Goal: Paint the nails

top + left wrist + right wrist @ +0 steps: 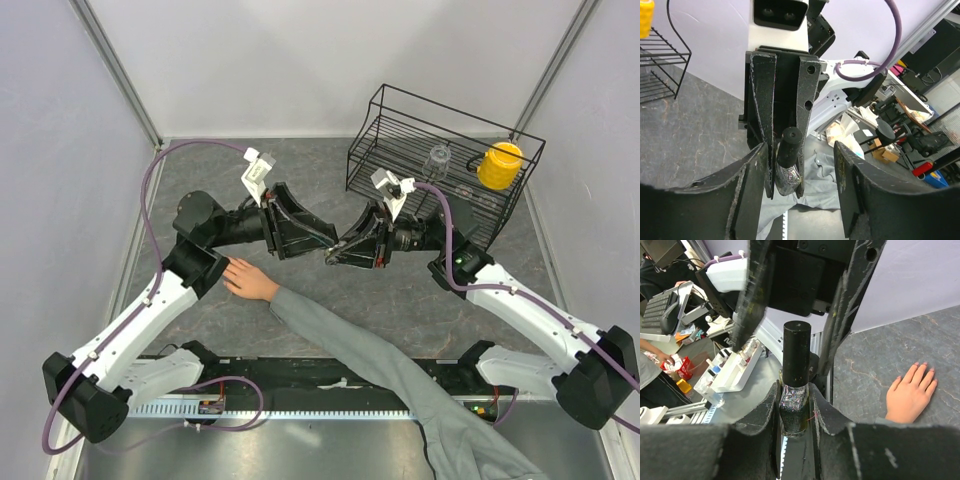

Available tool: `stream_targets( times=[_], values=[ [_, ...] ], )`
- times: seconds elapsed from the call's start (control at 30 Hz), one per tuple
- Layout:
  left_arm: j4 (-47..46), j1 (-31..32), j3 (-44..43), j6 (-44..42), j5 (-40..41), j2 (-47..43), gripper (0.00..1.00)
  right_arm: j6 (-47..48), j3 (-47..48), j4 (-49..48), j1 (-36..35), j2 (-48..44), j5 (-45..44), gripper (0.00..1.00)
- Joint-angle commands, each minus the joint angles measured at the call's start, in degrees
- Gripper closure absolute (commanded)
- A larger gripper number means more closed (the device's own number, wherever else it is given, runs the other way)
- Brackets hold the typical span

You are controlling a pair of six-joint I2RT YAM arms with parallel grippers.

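A small dark glittery polish bottle [794,412] with a tall black cap [796,352] sits between my right gripper's [795,390] fingers, which are shut on its glass body. My left gripper [801,150] is open, its fingers [752,190] standing either side of the cap [789,145] without touching it. The two grippers meet at mid-table, the left one [318,240] facing the right one [342,250]. A bare hand [248,279] in a grey sleeve [360,345] lies flat, below the left arm. Its pale nails [926,365] show in the right wrist view.
A black wire basket [400,125] stands at the back right, holding a yellow mug [498,165] and a clear glass [437,160]. The grey sleeve crosses the near table edge toward the bottom right. White walls close in the sides and back.
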State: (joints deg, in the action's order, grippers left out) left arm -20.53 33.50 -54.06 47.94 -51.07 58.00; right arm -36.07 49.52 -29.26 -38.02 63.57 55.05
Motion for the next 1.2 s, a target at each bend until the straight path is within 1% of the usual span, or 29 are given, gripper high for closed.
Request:
stream_targets(
  times=[0.0, 0.03, 0.07, 0.13, 0.17, 0.2, 0.23, 0.27, 0.3, 0.33, 0.37, 0.4, 0.43, 0.47, 0.53, 0.6, 0.67, 0.73, 0.8, 0.83, 0.87, 0.9, 0.93, 0.97, 1.0, 1.03, 1.07, 1.13, 1.17],
  values=[
    [-2.67, -0.19, -2.36, 2.42, -2.81, 0.62, 0.46, -1.10, 0.67, -5.55, 0.05, 0.50, 0.06, 1.00],
    [-2.76, -0.19, -2.45, 2.42, -2.98, 0.97, 0.49, -1.19, 0.67, -5.64, 0.05, 0.85, -0.29, 1.00],
    [-2.67, -0.10, -2.62, 2.42, -3.16, 1.06, 0.56, -1.10, 0.67, -5.64, 0.14, 1.03, -0.38, 1.00],
    [-1.89, -0.18, -2.80, 1.81, -3.07, 0.98, 0.65, -0.75, 0.93, -4.94, 0.05, 1.46, -0.55, 1.00],
    [-1.09, -0.10, -3.32, 1.19, -2.46, 1.15, 0.77, 0.21, 1.19, -4.15, 0.05, 1.64, -0.99, 1.00],
    [0.31, -0.10, -3.76, 0.32, -1.76, 0.98, 0.81, 1.43, 1.37, -2.84, 0.05, 1.56, -1.69, 1.00],
    [5.28, 0.08, -4.29, -2.82, -0.54, 0.46, 0.88, 2.93, 2.15, 1.70, 0.05, 1.21, -2.74, 1.00],
    [8.81, 0.25, -5.86, -5.29, 4.09, 0.01, 0.98, 4.94, 2.77, 5.05, -0.64, 0.77, -8.15, 1.00],
    [13.46, 0.78, -7.18, -8.36, 8.66, -0.51, 0.98, 11.84, 3.74, 9.70, -1.78, 0.50, -12.64, 1.00],
    [19.94, 3.57, -8.85, -15.61, 15.32, -1.04, 0.98, 15.30, 6.70, 20.97, -3.62, -0.37, -21.73, 1.00],
    [29.66, 6.20, -11.91, -18.82, 32.09, -1.65, 0.98, 19.42, 8.21, 25.61, -10.77, -0.64, -43.58, 1.00],
    [33.85, 9.45, -13.42, -21.46, 41.74, -1.57, 0.98, 23.90, 9.71, 28.96, -15.89, -0.64, -58.41, 1.00],
    [36.07, 16.27, -14.39, -23.40, 50.37, -1.31, 0.98, 25.60, 11.20, 31.86, -20.29, -0.29, -68.48, 1.00],
    [38.27, 18.43, -15.71, -23.51, 59.85, -0.18, 0.98, 26.14, 11.74, 32.15, -25.82, 0.06, -80.33, 1.00],
    [39.16, 20.99, -16.51, -22.11, 62.84, 1.15, 0.98, 26.23, 12.71, 32.16, -28.15, 1.46, -84.83, 1.00],
    [40.22, 21.35, -17.56, -21.75, 61.79, 3.42, 0.98, 26.41, 13.41, 32.51, -28.51, 2.78, -85.71, 1.00],
    [40.84, 21.35, -17.83, -21.66, 61.53, 4.14, 0.98, 27.10, 12.80, 31.28, -28.08, 3.23, -83.89, 1.00],
    [40.23, 21.17, -17.39, -21.75, 61.27, 3.18, 0.98, 27.64, 11.31, 29.62, -27.11, 1.92, -75.12, 1.00],
    [38.30, 21.00, -15.64, -22.28, 58.73, 1.43, 0.80, 27.11, 8.95, 26.28, -24.83, 0.42, -68.35, 1.00],
    [35.85, 20.13, -14.76, -22.45, 57.24, -0.50, 0.71, 26.68, 8.06, 24.35, -24.13, -0.98, -62.84, 1.00],
    [34.52, 19.33, -13.28, -22.28, 53.48, -1.73, 0.53, 26.41, 7.27, 23.64, -22.38, -1.60, -60.08, 1.00],
    [33.64, 17.41, -12.57, -21.93, 51.79, -2.53, 0.46, 26.23, 6.04, 23.11, -21.32, -2.22, -57.45, 1.00],
    [32.33, 16.35, -11.69, -20.97, 49.60, -4.10, 0.41, 26.14, 5.60, 22.67, -20.17, -3.09, -50.89, 1.00],
    [31.88, 15.03, -11.42, -20.53, 44.70, -4.47, 0.32, 25.27, 5.33, 22.58, -17.47, -3.36, -48.04, 1.00],
    [31.61, 12.32, -11.24, -20.00, 41.78, -4.82, 0.28, 24.66, 4.63, 22.40, -15.96, -4.32, -45.41, 1.00],
    [31.17, 10.99, -11.07, -19.04, 38.97, -5.00, 0.23, 24.30, 4.28, 21.88, -14.47, -4.68, -38.94, 1.00],
    [30.82, 9.58, -10.80, -18.42, 33.55, -5.17, 0.20, 23.78, 4.10, 21.61, -11.49, -5.03, -35.92, 1.00],
    [28.11, 6.33, -9.32, -16.49, 28.68, -5.44, 0.18, 22.55, 3.66, 21.17, -8.93, -6.00, -29.50, 1.00],
    [26.35, 5.45, -8.70, -15.78, 23.70, -5.87, 0.18, 22.02, 3.66, 20.91, -6.91, -6.18, -24.34, 1.00]
  ],
)
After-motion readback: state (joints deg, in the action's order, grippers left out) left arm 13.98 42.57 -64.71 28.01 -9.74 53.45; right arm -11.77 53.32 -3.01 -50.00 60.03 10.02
